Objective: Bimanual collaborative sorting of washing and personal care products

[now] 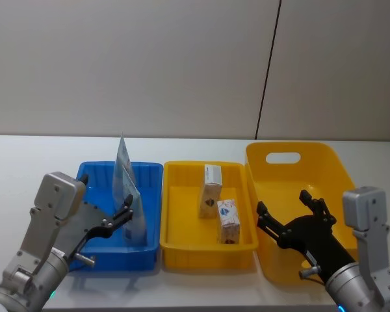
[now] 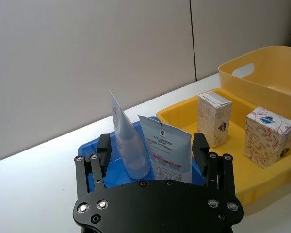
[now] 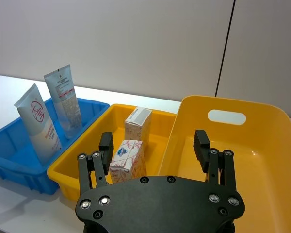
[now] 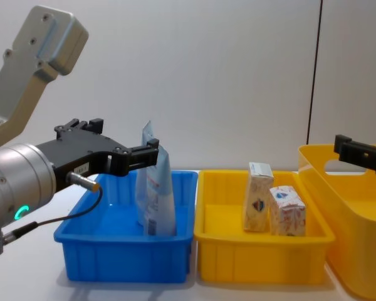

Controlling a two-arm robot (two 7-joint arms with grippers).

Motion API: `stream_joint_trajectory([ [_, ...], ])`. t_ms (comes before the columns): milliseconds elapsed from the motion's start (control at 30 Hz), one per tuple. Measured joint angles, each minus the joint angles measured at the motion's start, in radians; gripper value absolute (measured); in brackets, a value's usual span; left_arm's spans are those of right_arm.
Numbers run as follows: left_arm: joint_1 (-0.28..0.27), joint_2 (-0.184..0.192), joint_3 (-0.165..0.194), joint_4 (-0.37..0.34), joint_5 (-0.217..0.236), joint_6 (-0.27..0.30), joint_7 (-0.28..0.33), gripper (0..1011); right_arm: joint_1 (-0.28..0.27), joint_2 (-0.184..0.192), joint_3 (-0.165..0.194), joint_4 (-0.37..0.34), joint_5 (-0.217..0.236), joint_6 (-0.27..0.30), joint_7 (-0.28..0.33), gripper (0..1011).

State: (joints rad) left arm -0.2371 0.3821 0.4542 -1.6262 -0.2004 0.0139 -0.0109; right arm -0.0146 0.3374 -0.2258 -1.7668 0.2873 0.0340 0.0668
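The left gripper (image 2: 151, 145) has its fingers spread wide and holds nothing. Right in front of it, between the two fingers, stand the first pouch (image 2: 128, 148) and the second pouch (image 2: 167, 153). Both are inside the blue bin (image 1: 97, 172), and they lean close together. One fingertip is very near a pouch, but I cannot tell if it touches. That is where things could go wrong. The pouches are soft and tall, so a small bump from a finger could tip one over, and it might knock the other one down too. If the fingers close now, they could grab both pouches at once and squash them. The right gripper (image 3: 153, 140) is spread wide too, with nothing in it, and it hangs over the near part of the big yellow tub (image 1: 331, 162). The first box (image 1: 210, 192) and the second box (image 1: 228, 221) stand off to its left side, in the yellow tray (image 1: 195, 164). The two boxes are just beside each other. If this gripper swings across to them too low, I think it could hit the tub wall or push a box over. Now the count: two pouches, two boxes, one blue bin, one yellow tray and one yellow tub, all on the white table (image 1: 39, 156).
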Motion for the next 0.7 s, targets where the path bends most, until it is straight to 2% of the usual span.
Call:
stream_joint_trajectory([
  [700, 0.000, 0.000, 0.000, 0.000, 0.000, 0.000, 0.000, 1001, 0.000, 0.000, 0.000, 0.000, 0.000, 0.000, 0.000, 1003],
])
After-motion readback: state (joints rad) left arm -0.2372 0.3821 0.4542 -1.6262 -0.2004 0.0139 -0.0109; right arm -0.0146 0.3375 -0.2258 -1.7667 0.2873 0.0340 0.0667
